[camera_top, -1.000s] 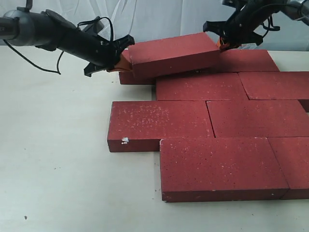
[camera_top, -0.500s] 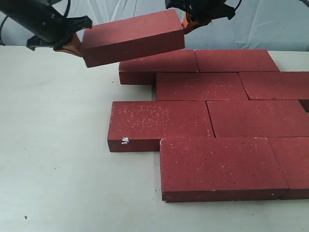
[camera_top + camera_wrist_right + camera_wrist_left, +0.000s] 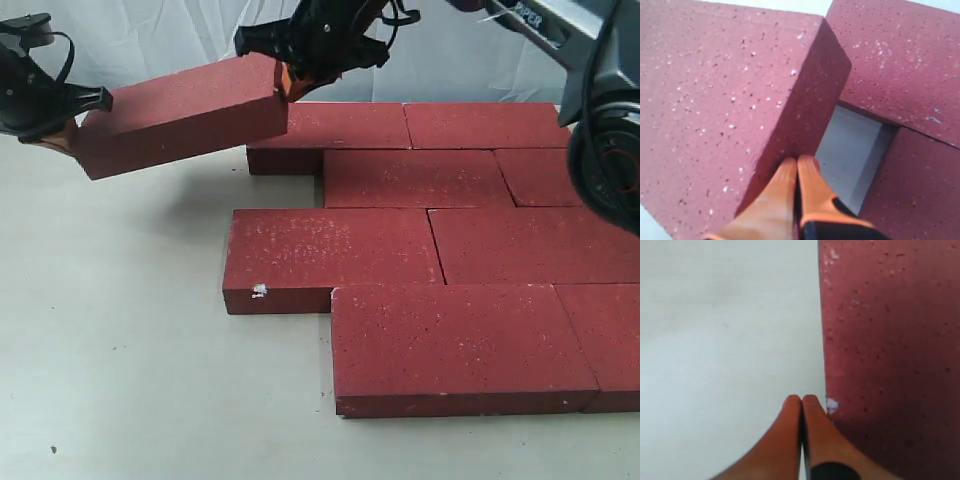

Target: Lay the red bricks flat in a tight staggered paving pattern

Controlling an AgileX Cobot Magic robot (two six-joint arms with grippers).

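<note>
One red brick (image 3: 180,115) hangs in the air at the back left, tilted with its left end lower. It is squeezed endwise between my two grippers. My left gripper (image 3: 64,134) is shut, its orange fingertips (image 3: 801,399) pressed against the brick's left end (image 3: 890,340). My right gripper (image 3: 291,82) is shut too, reaching across from the right and pushing on the right end (image 3: 715,100). Several other red bricks (image 3: 415,178) lie flat in staggered rows on the right. The nearest row (image 3: 455,345) sits at the front.
The white table (image 3: 120,350) is bare to the left of the laid bricks. A white cloth backdrop (image 3: 180,30) hangs behind. Part of my right arm (image 3: 610,140) looms over the back right bricks. The back row's left brick (image 3: 330,128) lies just below the lifted one's right end.
The lifted brick has travelled left, off the back row, with both grippers still pressing its ends. Its left end has risen less than its right end.
</note>
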